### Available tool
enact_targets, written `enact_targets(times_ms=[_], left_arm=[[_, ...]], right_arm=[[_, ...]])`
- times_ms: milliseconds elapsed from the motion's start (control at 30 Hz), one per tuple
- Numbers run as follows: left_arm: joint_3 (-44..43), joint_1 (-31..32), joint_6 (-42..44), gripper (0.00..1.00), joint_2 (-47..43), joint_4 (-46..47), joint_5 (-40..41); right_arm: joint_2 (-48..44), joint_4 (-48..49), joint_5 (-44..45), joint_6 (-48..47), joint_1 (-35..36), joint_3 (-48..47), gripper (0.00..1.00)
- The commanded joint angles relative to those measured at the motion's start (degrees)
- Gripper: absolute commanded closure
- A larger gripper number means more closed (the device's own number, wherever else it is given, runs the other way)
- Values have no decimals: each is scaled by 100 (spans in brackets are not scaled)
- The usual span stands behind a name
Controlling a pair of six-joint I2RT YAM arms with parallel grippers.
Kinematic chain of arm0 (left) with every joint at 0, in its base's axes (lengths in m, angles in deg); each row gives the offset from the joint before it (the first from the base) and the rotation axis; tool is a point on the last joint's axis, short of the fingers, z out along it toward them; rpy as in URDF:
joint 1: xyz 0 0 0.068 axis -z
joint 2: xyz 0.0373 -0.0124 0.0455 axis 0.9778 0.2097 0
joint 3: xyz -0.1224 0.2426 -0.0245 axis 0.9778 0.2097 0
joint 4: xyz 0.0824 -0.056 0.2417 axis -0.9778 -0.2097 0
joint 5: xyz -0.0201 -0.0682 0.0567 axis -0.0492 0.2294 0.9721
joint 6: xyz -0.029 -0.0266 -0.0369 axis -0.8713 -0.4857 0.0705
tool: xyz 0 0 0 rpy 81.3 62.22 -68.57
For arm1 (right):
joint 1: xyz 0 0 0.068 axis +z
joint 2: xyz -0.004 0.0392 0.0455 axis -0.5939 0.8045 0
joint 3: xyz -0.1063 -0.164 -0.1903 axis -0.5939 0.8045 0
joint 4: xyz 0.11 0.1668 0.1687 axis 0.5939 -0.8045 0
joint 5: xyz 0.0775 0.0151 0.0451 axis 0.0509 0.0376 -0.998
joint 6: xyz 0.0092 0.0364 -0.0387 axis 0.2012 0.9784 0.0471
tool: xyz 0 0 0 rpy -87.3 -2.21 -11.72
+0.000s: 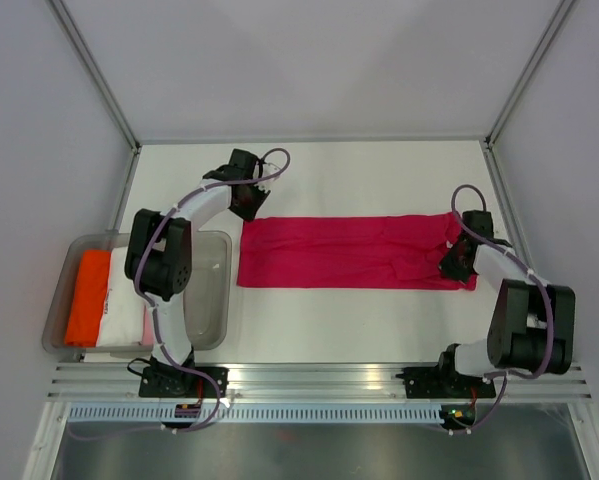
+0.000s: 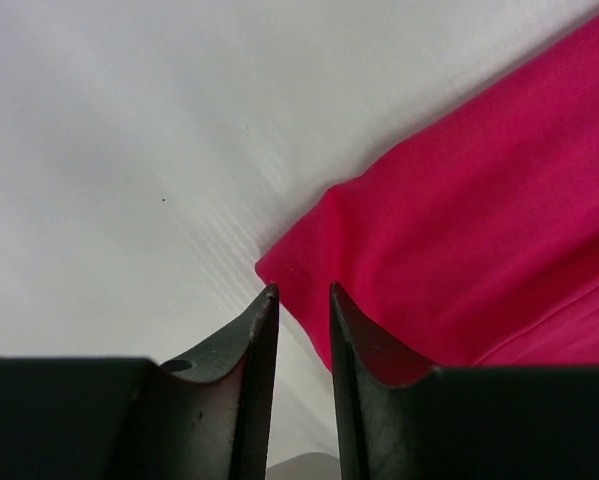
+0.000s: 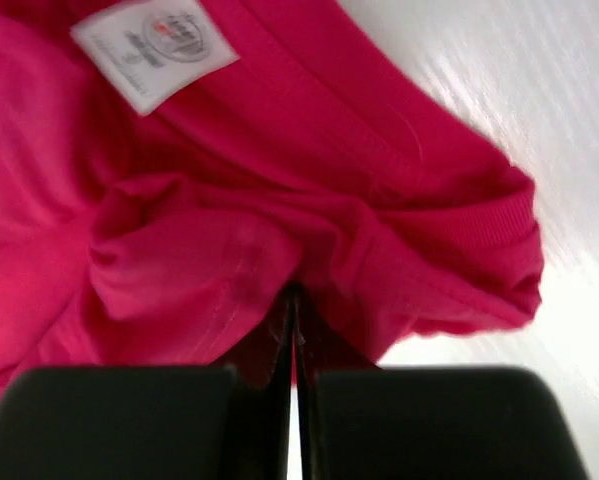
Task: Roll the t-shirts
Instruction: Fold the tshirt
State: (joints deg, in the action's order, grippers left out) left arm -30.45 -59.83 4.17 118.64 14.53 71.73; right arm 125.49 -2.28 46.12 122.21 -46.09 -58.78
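A deep magenta t-shirt lies folded into a long flat strip across the middle of the table. My left gripper hovers at the strip's far left corner. In the left wrist view the t-shirt's corner lies just ahead of the left gripper, whose jaws are narrowly open with the cloth's edge showing between them. At the strip's right end my right gripper is down on the cloth. In the right wrist view the right gripper is shut on a bunched fold of the t-shirt below the collar.
A clear plastic tub stands at the left edge beside the left arm, holding a folded orange cloth and a white cloth. A white neck label shows inside the collar. Metal frame rails border the table.
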Motion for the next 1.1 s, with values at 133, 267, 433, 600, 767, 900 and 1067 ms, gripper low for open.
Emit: enact_targets(times_ms=[133,267,433,600,767,900,1067], left_arm=[[-319,-49,307,51,-583,-587,-546],[-373,-49,448,51,-530,-835,-362],[-408,-31,290,51,-65,-949,-37],[-304,48,106,49,173,-967,-150],[48,399,220,49,173,-950,-169],[373,470,185,50,287,-923,-230],[725,514,465,52,235,-897,-378]], right_arm=[[2203,690,-184,-52,-318,-1292,100],[3477,411,-369,9,-248,-3049,99],[4728,-187,-731,36,-29,-5607,98],[4318,-488,-265,-342,-37,-5551,95],[3456,-84,-405,-299,-318,-4312,93],[3551,136,-765,-18,-345,-4169,89],[4579,14,-1327,413,-380,-5080,89]])
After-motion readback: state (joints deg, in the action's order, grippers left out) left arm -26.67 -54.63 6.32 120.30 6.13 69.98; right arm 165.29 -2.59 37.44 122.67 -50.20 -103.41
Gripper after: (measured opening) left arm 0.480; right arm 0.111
